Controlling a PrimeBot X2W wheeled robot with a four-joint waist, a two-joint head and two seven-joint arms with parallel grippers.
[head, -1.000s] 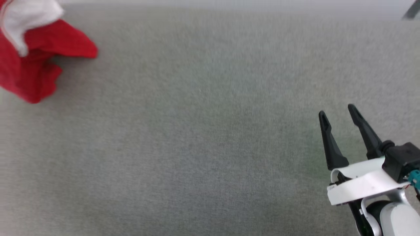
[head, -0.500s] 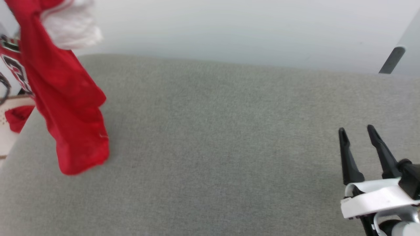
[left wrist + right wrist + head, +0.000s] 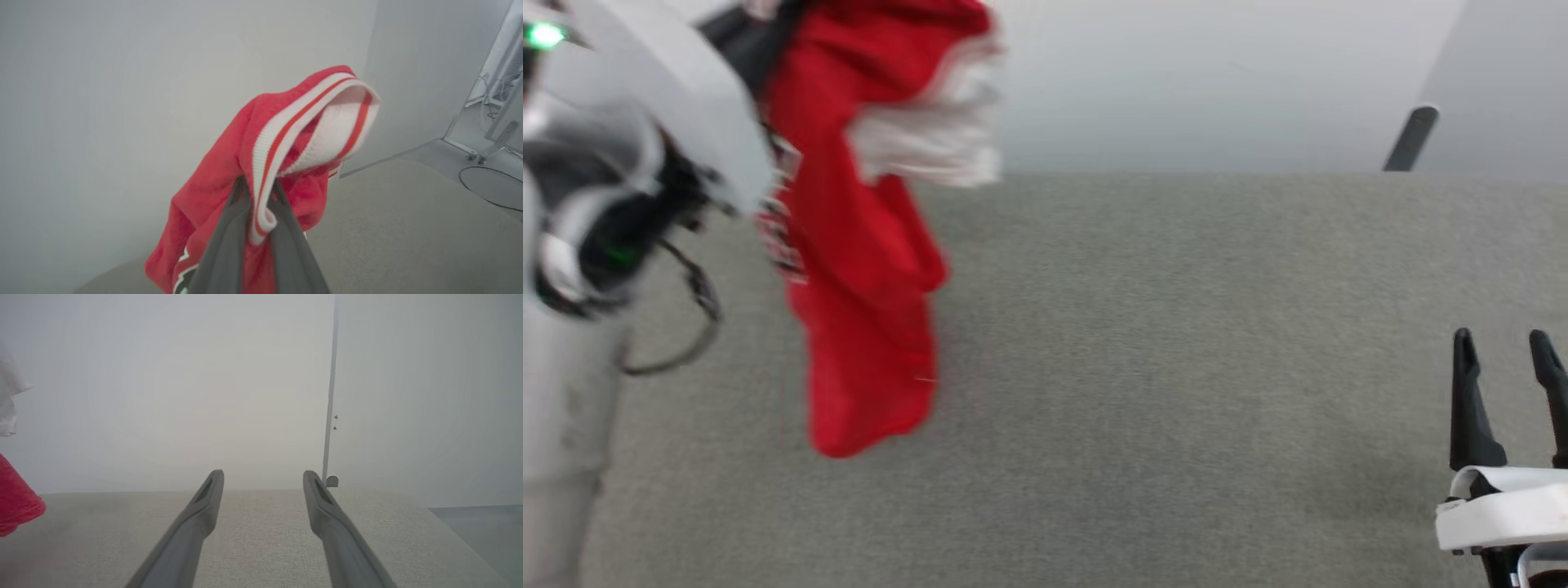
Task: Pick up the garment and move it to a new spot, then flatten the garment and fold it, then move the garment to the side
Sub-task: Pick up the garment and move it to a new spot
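Red garment (image 3: 866,327) hangs bunched over gray surface (image 3: 1176,367), striped trim (image 3: 286,126) clamped in left gripper (image 3: 256,185); right gripper (image 3: 1501,336) empty, jaws apart, well above surface's right side.

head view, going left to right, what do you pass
left arm → garment, hanging above the grey surface → dark post at the far edge → right gripper, open
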